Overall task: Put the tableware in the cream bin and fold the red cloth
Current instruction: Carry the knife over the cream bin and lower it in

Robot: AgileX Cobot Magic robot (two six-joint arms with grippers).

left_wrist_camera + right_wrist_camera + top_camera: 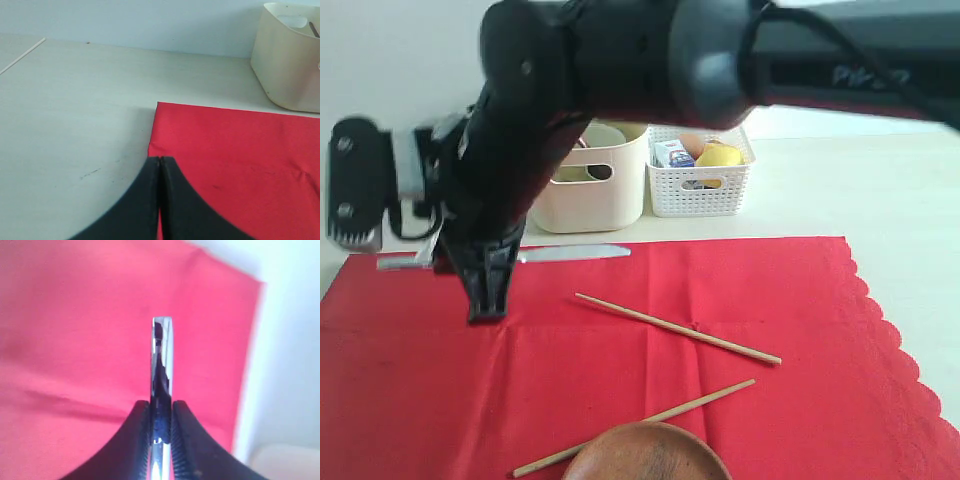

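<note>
In the exterior view, the red cloth (pixel 770 300) lies spread flat over the table (pixel 880 180), its scalloped edge on the right. The right claw (pixel 488 300) reaches across to the left side and points down over the cloth's far edge. It is clamped on the knife (pixel 575 253), which lies level along that edge. This view does not show whether the blade touches the fabric. The far chopstick (pixel 677 329) and the near chopstick (pixel 635 428) lie apart on the cloth. The brown plate (pixel 645 455) sits at the near edge, and the near chopstick's end runs in beside it. Behind the cloth, the cream bin (pixel 605 200) stands just beside a white basket (pixel 700 190).

In the left wrist view, the left claw (pixel 159 159) is clenched with nothing between its fingers. It hangs over the side edge of the cloth (pixel 235 165), near a corner. The bin (pixel 290 65) stands on the bare table (pixel 75 125) beyond.

In the right wrist view, the right claw (pixel 161 405) grasps the knife (pixel 162 355), seen flat-on. The cloth (pixel 75 340) is blurred behind it.
</note>
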